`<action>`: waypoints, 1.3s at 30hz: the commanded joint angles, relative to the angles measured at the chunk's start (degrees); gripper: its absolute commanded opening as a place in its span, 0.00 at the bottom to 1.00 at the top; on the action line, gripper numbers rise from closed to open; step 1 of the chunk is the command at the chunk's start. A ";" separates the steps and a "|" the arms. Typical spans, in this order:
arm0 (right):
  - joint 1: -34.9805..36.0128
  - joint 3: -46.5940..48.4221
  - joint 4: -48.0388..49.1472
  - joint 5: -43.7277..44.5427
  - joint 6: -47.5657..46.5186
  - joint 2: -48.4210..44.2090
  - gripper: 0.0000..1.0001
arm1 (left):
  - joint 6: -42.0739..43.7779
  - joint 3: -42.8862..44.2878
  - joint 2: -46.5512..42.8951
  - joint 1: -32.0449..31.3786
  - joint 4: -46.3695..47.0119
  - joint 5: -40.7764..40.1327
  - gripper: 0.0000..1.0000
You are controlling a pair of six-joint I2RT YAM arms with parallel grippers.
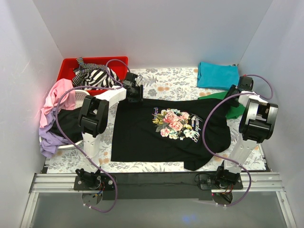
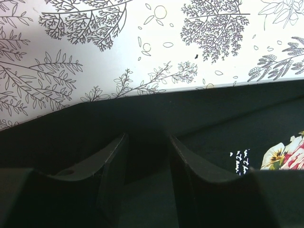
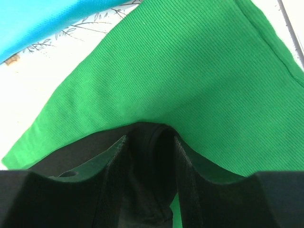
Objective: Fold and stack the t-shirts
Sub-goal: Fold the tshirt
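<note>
A black t-shirt (image 1: 142,133) with a pink-rose print lies spread front-up in the middle of the table. My left gripper (image 1: 134,94) sits at its far left corner, jaws apart over the black hem (image 2: 213,114), fingertips (image 2: 121,142) resting on cloth. My right gripper (image 1: 232,95) is at the shirt's far right corner, above a green t-shirt (image 3: 190,71). Its jaws stand apart with a loose fold of black cloth (image 3: 147,190) between them. A folded teal t-shirt (image 1: 217,75) lies at the back right.
A red bin (image 1: 69,66) at the back left holds a striped t-shirt (image 1: 95,76). A white slotted basket (image 1: 78,97) at the left carries pink (image 1: 59,92), lilac (image 1: 50,140) and dark cloth. White walls close in the floral-patterned table (image 1: 171,80) on three sides.
</note>
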 commanded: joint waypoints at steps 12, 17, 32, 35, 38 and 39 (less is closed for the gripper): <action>-0.24 6.73 2.48 -1.55 -0.08 -0.09 0.01 | -0.30 3.92 0.97 -0.01 -3.25 -4.22 0.37; -0.24 9.29 6.34 2.84 1.85 0.44 0.01 | -0.47 9.56 2.81 0.60 -4.05 -6.86 0.37; -0.33 44.76 1.89 -6.53 2.74 25.29 0.06 | 0.32 15.02 6.16 2.01 -3.88 -5.81 0.37; 0.11 42.45 0.82 -8.66 1.51 24.09 0.29 | 0.14 12.04 5.02 2.01 -2.99 -3.89 0.37; 0.11 36.04 3.18 -12.51 0.80 18.31 0.36 | -0.82 9.14 3.09 1.92 -1.24 -0.29 0.36; 0.28 31.40 3.80 -13.40 0.45 16.46 0.37 | -1.35 7.30 2.30 1.92 0.07 0.95 0.36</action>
